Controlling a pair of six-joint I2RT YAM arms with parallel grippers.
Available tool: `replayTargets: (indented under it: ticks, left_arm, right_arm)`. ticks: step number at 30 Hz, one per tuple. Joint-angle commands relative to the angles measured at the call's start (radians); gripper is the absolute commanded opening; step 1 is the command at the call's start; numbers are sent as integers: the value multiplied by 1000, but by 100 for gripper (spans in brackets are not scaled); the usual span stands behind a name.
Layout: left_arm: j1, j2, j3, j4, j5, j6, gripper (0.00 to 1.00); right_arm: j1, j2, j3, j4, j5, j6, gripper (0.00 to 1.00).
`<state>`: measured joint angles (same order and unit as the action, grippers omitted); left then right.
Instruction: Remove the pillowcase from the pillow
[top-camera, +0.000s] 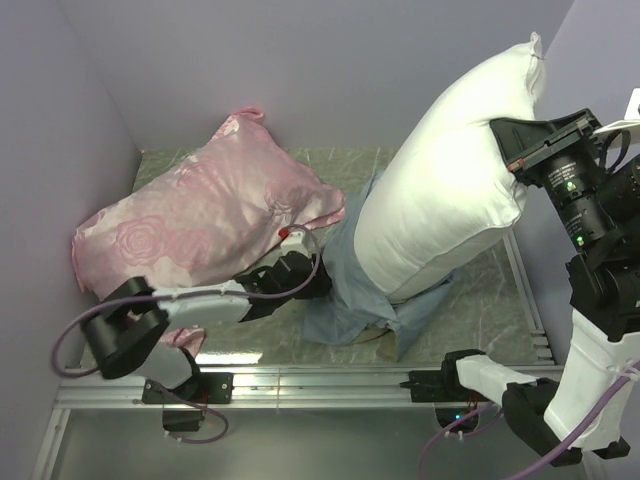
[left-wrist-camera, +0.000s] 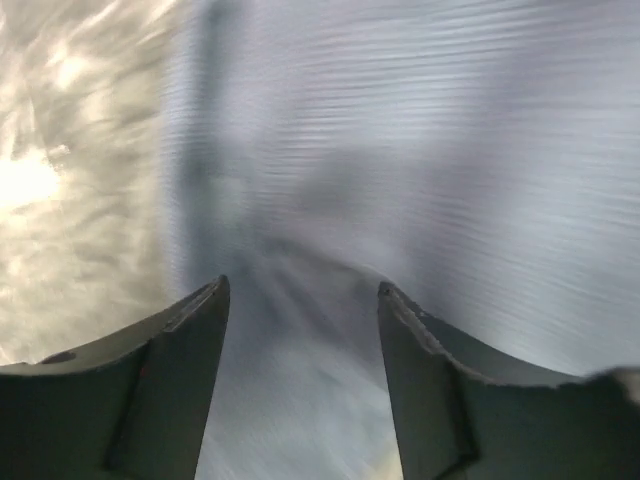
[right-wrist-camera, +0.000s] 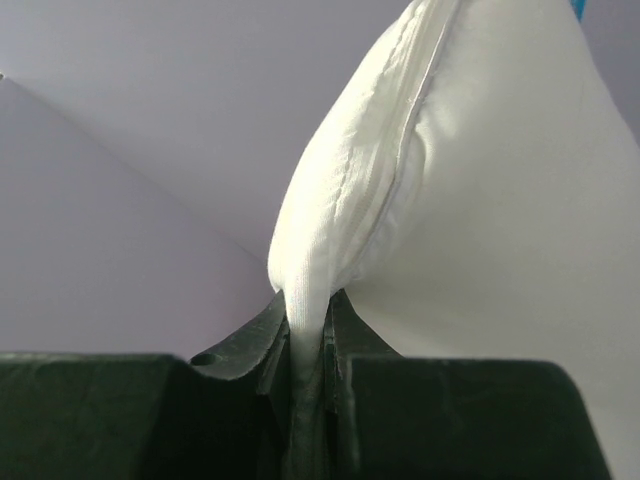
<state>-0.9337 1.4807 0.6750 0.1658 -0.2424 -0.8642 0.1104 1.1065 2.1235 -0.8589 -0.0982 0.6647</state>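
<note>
The white pillow (top-camera: 450, 170) hangs tilted above the table, its upper half bare. My right gripper (top-camera: 512, 160) is shut on its side seam, seen close in the right wrist view (right-wrist-camera: 308, 305) with the pillow (right-wrist-camera: 480, 200) bulging above the jaws. The blue-grey pillowcase (top-camera: 350, 290) is bunched round the pillow's lower end and spreads onto the table. My left gripper (top-camera: 315, 282) is low at the pillowcase's left edge. In the left wrist view it (left-wrist-camera: 303, 290) is open, its fingers apart over blurred blue-grey pillowcase fabric (left-wrist-camera: 420, 150).
A shiny pink rose-patterned pillow (top-camera: 200, 215) lies at the back left, right beside my left arm. The marbled tabletop (top-camera: 480, 300) is bordered by lilac walls on three sides and a metal rail (top-camera: 330, 380) at the near edge.
</note>
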Motion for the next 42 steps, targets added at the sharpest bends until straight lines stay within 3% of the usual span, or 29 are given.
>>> replayTargets:
  ticks: [1, 5, 8, 10, 16, 24, 30, 32, 36, 42]
  left_arm:
    - [-66, -186, 139, -191, -78, 86, 67]
    - [-152, -374, 251, -319, -161, 143, 72]
    - [-229, -436, 377, -289, -218, 235, 77]
    - [-278, -406, 508, -282, -276, 298, 99]
    - [-487, -206, 823, -212, -576, 585, 99]
    - [-622, -132, 822, 44, -794, 888, 99]
    - [-605, -66, 824, 344, -972, 1146, 99]
    - [-584, -59, 811, 422, -931, 1223, 99]
    - [-536, -56, 853, 345, -813, 1160, 99]
    - [-518, -131, 759, 403, -633, 1133, 99]
  right_arm:
    - [-6, -25, -26, 324, -41, 38, 0]
    - [-5, -13, -63, 319, -90, 35, 0]
    - [17, -30, -175, 359, -106, 36, 0]
    - [84, -20, -197, 354, -83, 18, 0]
    - [308, 96, -160, 279, 95, -63, 0]
    - [394, 193, -160, 273, 181, -82, 0]
    - [475, 222, -158, 281, 245, -91, 0]
    - [492, 223, -162, 287, 259, -89, 0]
    - [531, 233, -168, 287, 279, -96, 0]
    - [581, 277, -148, 276, 295, -108, 0]
